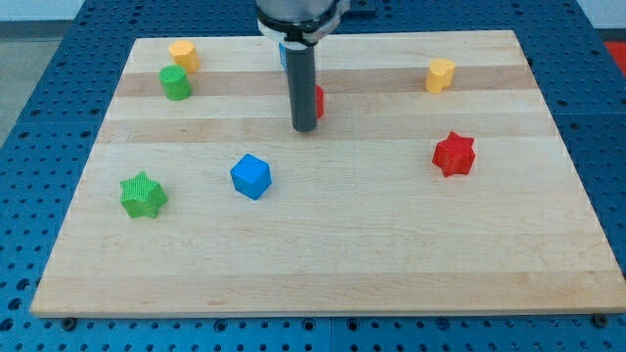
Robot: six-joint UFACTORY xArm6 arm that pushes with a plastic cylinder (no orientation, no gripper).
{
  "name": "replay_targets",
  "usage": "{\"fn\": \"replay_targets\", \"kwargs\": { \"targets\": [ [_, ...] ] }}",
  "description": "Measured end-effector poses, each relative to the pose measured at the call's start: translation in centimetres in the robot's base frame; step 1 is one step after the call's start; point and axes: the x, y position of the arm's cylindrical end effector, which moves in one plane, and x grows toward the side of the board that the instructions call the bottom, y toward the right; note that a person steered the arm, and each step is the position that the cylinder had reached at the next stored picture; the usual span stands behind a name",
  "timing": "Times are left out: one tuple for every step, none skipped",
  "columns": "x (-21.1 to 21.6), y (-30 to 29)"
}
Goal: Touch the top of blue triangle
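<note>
My rod comes down from the view's top centre and my tip [305, 127] rests on the wooden board [323, 264]. A sliver of a blue block [282, 54], probably the blue triangle, shows just left of the rod near the top, mostly hidden behind it. A red block [319, 100] peeks out at the rod's right side, just above my tip. A blue cube [250, 176] lies below and left of my tip.
A yellow block [183, 54] and a green block [175, 82] sit at the top left. A green star [143, 195] is at the left. A yellow block [440, 74] is at the top right, a red star [454, 154] at the right.
</note>
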Motion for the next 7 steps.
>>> {"fn": "replay_targets", "kwargs": {
  "targets": [
    [0.2, 2.8],
    [-1.7, 4.0],
    [-5.0, 4.1],
    [-9.0, 3.6],
    [-12.7, 2.4],
    [-13.7, 2.1],
    [-15.1, 1.2]
  ]
}}
